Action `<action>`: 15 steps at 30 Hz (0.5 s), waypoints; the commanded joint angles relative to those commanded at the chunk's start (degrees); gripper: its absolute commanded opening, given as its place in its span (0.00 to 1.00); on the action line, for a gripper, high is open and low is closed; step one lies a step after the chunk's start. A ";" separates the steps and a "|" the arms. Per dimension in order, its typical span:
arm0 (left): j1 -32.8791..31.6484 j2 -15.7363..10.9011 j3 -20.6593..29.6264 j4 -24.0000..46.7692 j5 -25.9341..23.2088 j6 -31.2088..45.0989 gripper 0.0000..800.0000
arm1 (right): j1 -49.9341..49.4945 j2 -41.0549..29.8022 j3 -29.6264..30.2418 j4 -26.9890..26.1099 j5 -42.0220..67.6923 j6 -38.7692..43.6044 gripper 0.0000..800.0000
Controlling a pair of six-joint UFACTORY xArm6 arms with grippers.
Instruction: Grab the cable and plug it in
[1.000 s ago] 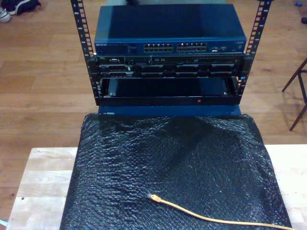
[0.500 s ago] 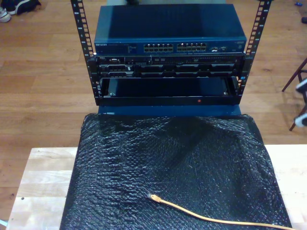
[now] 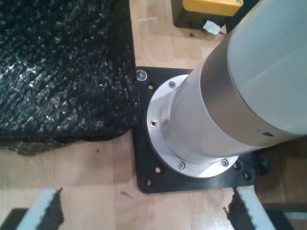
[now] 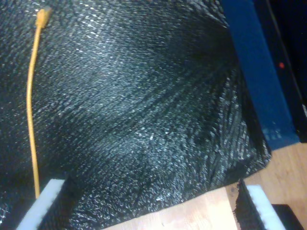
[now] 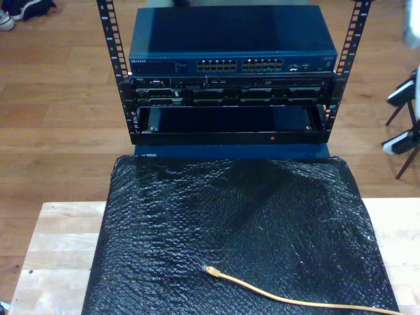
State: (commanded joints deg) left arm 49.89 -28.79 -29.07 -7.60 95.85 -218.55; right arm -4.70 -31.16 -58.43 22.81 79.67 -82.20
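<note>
The yellow-orange cable lies on the black mat near the table's front edge, its plug end pointing to the exterior view's left. In the second wrist view the cable runs across the mat, well ahead of my second gripper, which is open with nothing between its white foam pads. My first gripper is open and empty over bare wood, facing a white arm base. Two fingers of an open gripper show at the exterior view's right edge.
A blue network switch with rows of ports sits in a black rack beyond the mat, on a black server. The arm base stands on a black plate beside the mat's corner. A yellow box lies behind it.
At the exterior view's right edge, gripper fingers have come into view and moved up and further in. The cable has not moved.
</note>
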 joint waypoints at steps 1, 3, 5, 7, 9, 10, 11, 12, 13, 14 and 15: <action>-0.26 0.00 0.00 -0.09 0.00 -0.26 1.00 | 0.88 0.35 0.00 -0.79 0.00 0.79 0.99; -0.44 0.00 0.00 -0.44 0.09 -0.88 1.00 | 3.34 1.32 0.18 -3.16 0.09 2.55 0.99; -0.79 -0.09 0.00 -0.79 0.00 -1.14 1.00 | 7.03 2.11 0.88 -6.07 0.00 4.66 0.99; -1.14 -0.09 0.00 -0.79 0.00 -1.41 1.00 | 10.81 2.29 3.08 -7.65 -0.26 7.47 0.99; -1.14 0.00 0.00 -0.79 0.00 -1.67 1.00 | 13.80 2.29 5.01 -8.26 -0.53 10.20 0.99; -1.23 0.00 0.09 -0.88 0.00 -1.76 1.00 | 14.95 2.29 5.63 -8.26 -0.53 11.16 0.99; -1.23 0.00 0.09 -0.88 0.00 -1.93 1.00 | 16.00 2.29 6.24 -8.26 -0.62 11.96 0.99; -1.23 0.00 0.09 -0.97 0.00 -2.02 1.00 | 16.97 2.29 6.86 -8.26 -0.62 12.66 0.99; -1.23 0.00 0.09 -1.14 0.00 -2.11 1.00 | 18.11 2.29 7.38 -8.26 -0.79 13.54 0.99; -1.23 0.00 0.09 -1.23 0.00 -2.29 1.00 | 19.25 2.29 7.65 -8.26 -1.05 14.68 0.99; -1.23 0.00 0.00 -1.32 0.00 -2.46 1.00 | 20.40 2.29 7.91 -8.35 -1.41 15.91 0.99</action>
State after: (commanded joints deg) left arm 48.66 -28.79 -29.07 -8.92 95.85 -221.01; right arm 15.69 -28.88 -50.52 14.46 78.26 -66.29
